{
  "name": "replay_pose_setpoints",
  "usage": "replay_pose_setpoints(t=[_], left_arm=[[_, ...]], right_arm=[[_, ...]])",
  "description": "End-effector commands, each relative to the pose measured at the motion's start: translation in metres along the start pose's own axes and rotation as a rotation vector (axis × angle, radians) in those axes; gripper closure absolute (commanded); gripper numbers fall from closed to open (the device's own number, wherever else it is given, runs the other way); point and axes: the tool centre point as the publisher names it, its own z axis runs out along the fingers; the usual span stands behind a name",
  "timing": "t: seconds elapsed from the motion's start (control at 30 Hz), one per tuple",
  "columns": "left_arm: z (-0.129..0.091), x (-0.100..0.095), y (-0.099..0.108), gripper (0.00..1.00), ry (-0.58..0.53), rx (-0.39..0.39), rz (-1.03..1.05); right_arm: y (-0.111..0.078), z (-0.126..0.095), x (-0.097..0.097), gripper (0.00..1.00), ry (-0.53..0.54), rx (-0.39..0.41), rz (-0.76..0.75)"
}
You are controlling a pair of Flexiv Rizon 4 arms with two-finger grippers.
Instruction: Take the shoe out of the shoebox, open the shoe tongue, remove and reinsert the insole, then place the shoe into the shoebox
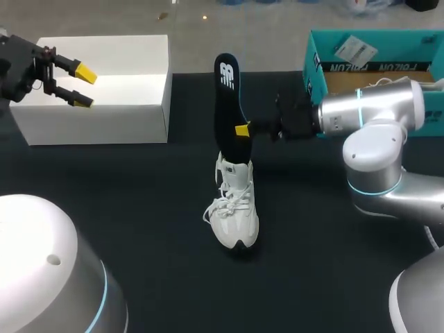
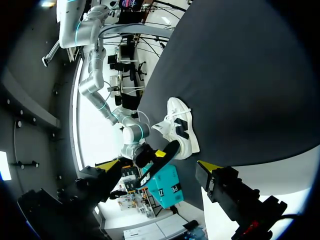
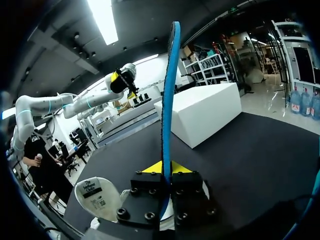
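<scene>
Left arm: in from far left, wrist level, pointing right. Left end effector: fingers spread wide, one farther and one nearer in head view, nothing between them, touching nothing.

Right arm: in from right, elbow bent, forearm level, reaching left to mid-scene. Right end effector: fingers closed from both sides on upright insole, pinching its lower half. One yellow tip visible in head view, both in right wrist view.
</scene>
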Motion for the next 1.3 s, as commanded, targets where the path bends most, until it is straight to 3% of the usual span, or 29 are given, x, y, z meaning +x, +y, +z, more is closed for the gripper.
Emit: replay_pose_setpoints(t=[0.03, 0.53, 0.93, 1.3], left_arm=[[-0.001, 0.0, 0.0, 0.0, 0.003, 0.002, 0.001], [-0.001, 0.0, 0.0, 0.0, 0.003, 0.002, 0.001], [-0.001, 0.0, 0.0, 0.0, 0.003, 0.002, 0.001], [-0.001, 0.0, 0.0, 0.0, 0.003, 0.002, 0.001]], right_arm=[[-0.003, 0.003, 0.002, 1.0, -0.006, -0.011, 0.01], [0.024, 0.009, 0.018, 1.0, 0.018, -0.099, 0.025], [0.005, 0.018, 0.031, 1.0, 0.059, -0.05, 0.046], [0.045, 0.022, 0.023, 1.0, 0.057, -0.137, 0.043]])
